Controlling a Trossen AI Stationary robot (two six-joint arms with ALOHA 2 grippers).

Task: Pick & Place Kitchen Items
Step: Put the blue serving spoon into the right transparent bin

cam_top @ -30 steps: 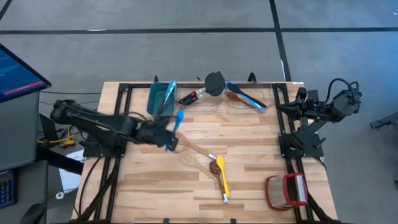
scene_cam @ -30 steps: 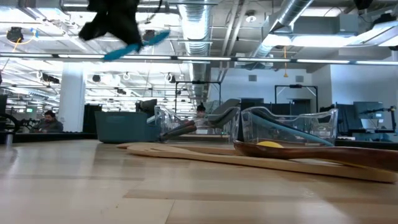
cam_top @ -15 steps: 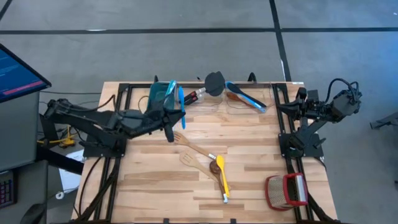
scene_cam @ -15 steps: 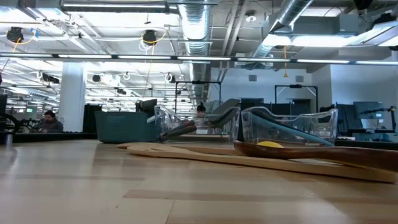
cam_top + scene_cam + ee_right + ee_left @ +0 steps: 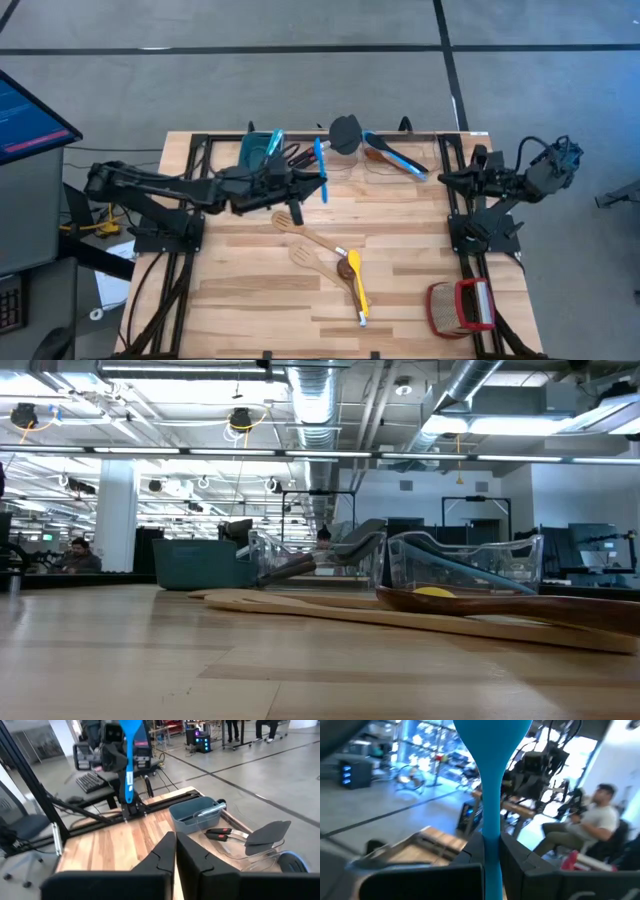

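My left gripper (image 5: 312, 181) is raised over the table's far middle, shut on a blue silicone spoon (image 5: 320, 165), which stands about upright in the right wrist view (image 5: 128, 765). It is near the teal bin (image 5: 259, 150) and a clear tray (image 5: 325, 158). Two wooden spoons (image 5: 312, 240) and a yellow spoon (image 5: 355, 280) lie flat on the table. A black spatula (image 5: 345, 130) leans out of the clear tray. Another blue utensil (image 5: 395, 153) lies in a second clear tray. My right gripper (image 5: 445, 180) waits at the right edge, shut (image 5: 175, 842). My left gripper pinches the blue spoon's handle (image 5: 490, 837) between its two fingers (image 5: 470, 857), below the broad head (image 5: 492, 732). The fingers come level from the table's left and lie across the handle. The spoon is lifted clear, head up, its free end (image 5: 129, 800) hanging below.
A red-and-tan woven basket (image 5: 462, 305) sits at the near right corner. Red-handled utensils (image 5: 220, 834) lie in the clear tray beside the bin. Black frame rails (image 5: 200, 150) run along both sides. Bare wood (image 5: 240, 290) shows near left. People sit in the room beyond.
My left gripper has carried the blue spoon up and toward the table's far right, from beside the wooden spoons to in front of the clear tray, rising out of the low view. The spoon has turned from slanting to about upright.
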